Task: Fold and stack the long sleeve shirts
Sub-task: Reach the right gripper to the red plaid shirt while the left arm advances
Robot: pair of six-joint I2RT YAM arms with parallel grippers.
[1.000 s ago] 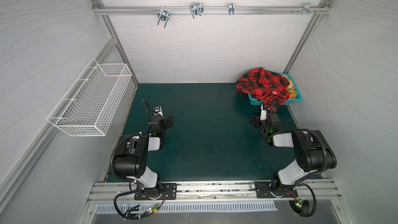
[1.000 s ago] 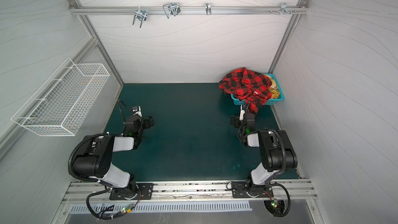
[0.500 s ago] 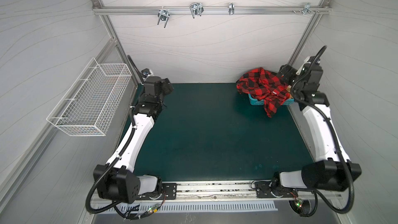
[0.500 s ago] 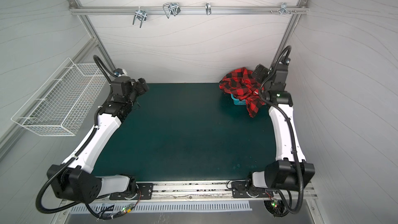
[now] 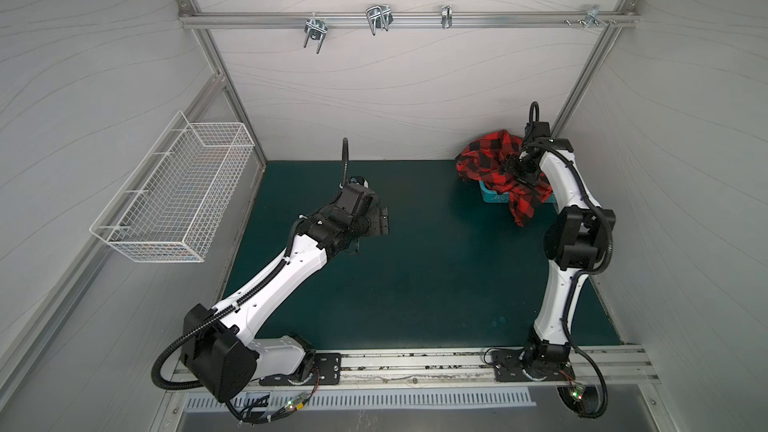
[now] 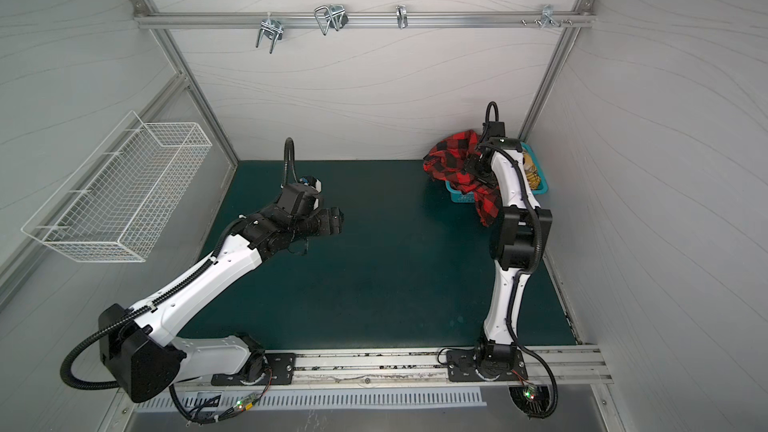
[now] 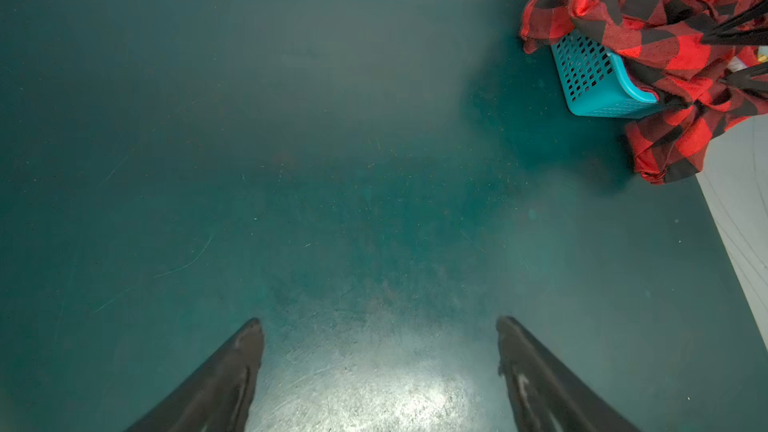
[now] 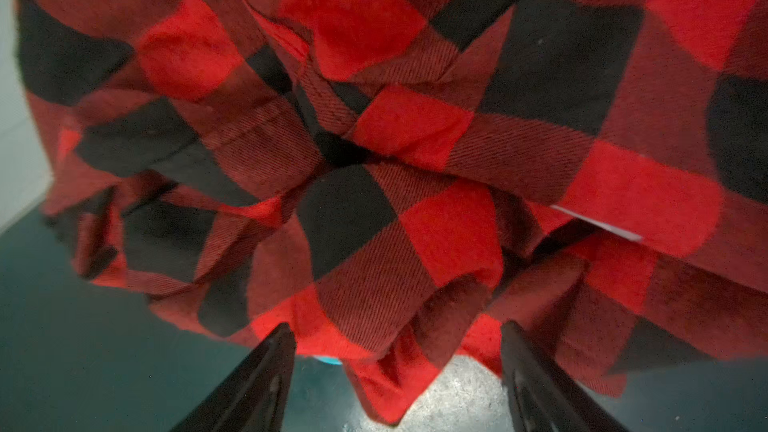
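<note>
Over the basket [image 5: 492, 197], red plaid shirt [image 5: 486, 155] crowds the spread right tool [image 8: 395, 328]; left tool [image 7: 378, 322] also spread.

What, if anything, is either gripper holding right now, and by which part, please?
Nothing is held. The left gripper is open over bare table; the right gripper has its jaws apart at the red plaid shirt, not clamped.

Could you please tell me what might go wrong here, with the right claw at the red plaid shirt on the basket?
1. The red plaid shirt drapes over the rim of the turquoise basket, so pulling it up may drag or tip the basket.
2. The right claw stands open over crumpled folds, so it may pinch several layers and lift a tangled bunch.
3. The yellow shirt in the basket could snag and come out too.
</note>
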